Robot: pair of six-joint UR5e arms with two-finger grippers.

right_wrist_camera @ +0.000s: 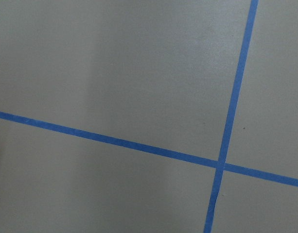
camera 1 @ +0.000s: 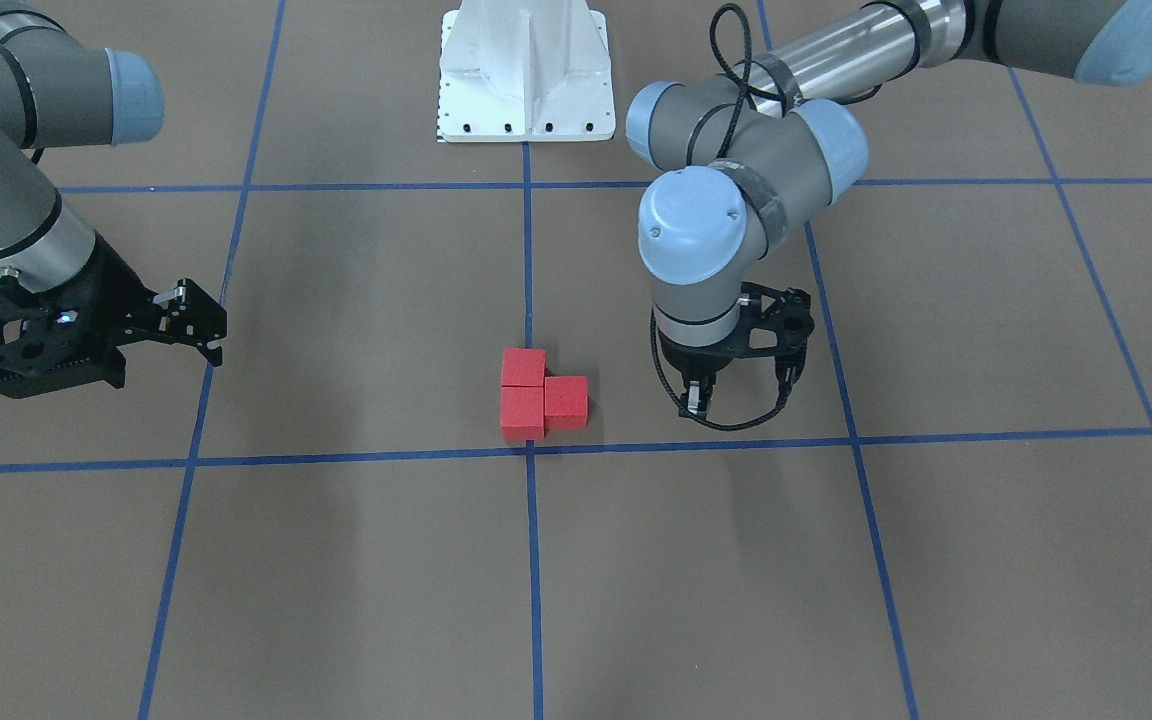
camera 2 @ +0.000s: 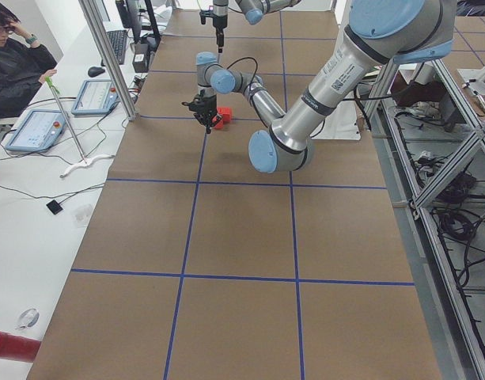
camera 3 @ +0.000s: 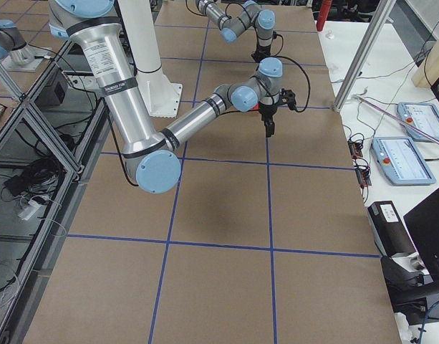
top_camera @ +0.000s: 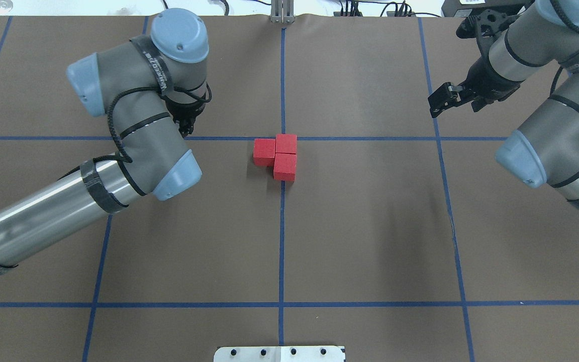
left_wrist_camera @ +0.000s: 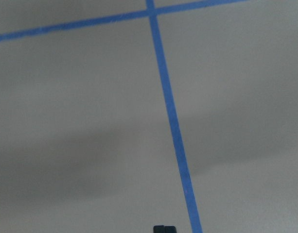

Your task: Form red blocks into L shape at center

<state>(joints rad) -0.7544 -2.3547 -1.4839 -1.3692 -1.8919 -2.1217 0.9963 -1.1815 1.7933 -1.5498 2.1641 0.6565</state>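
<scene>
Red blocks lay in an L at the center, both arms clear of them.

Brown gridded table (camera 1: 336,580) filled the front-facing view. The left gripper (camera 1: 692,403) hung right of middle, near the blocks but not touching, fingers together, empty. The right gripper (camera 1: 208,325) sat at the left edge, well apart, fingers looking parted, nothing held. Likely both stood off so as not to nudge the shape. The red blocks (camera 1: 541,395) touched face to face mid-frame, the side block slightly staggered; the L looked finished bar squaring up. The center (camera 1: 530,449) showed bare just beneath them here, while the overhead view hid that crossing under the corner block. Wrist views showed only tape and table, no blocks. The left one caught closed pads (left_wrist_camera: 160,228) at its bottom edge.
</scene>
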